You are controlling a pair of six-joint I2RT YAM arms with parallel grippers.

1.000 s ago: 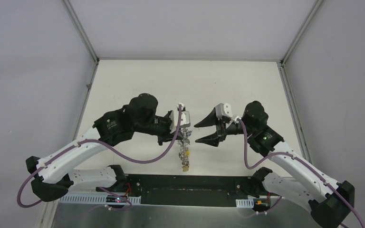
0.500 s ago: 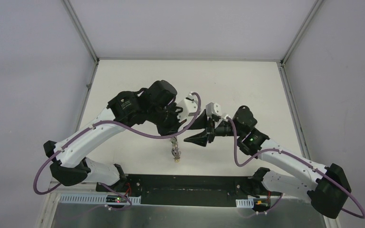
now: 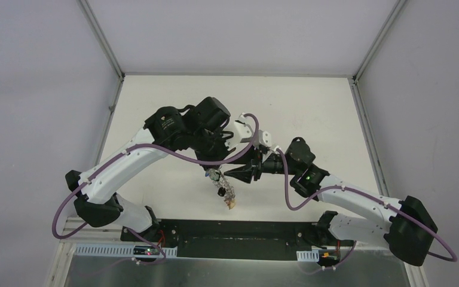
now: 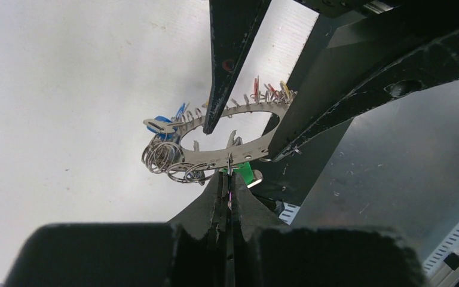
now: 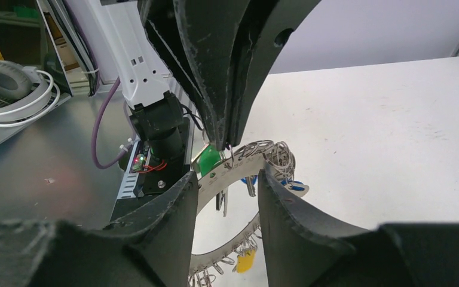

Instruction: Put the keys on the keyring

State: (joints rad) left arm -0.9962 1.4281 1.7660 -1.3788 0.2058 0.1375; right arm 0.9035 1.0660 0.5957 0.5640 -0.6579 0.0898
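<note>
left end effector [image 4: 228, 179] pinched shut on keyring [image 4: 215, 159] rim, holding it up so right end effector [image 5: 227, 179], jaws apart, can straddle the band.

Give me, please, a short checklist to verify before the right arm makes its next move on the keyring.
1. The left gripper is shut on the rim of the keyring: ok.
2. The keyring hangs free of the table: ok.
3. The right gripper has its jaws apart, one on each side of the ring's band: ok.
4. The right gripper clamps the ring: not ok, there is a gap.
5. The key with the green tag is threaded on: cannot tell; it sits by the left gripper's tips.
6. The key with the blue tag is threaded on: cannot tell; it lies among small loops.
</note>
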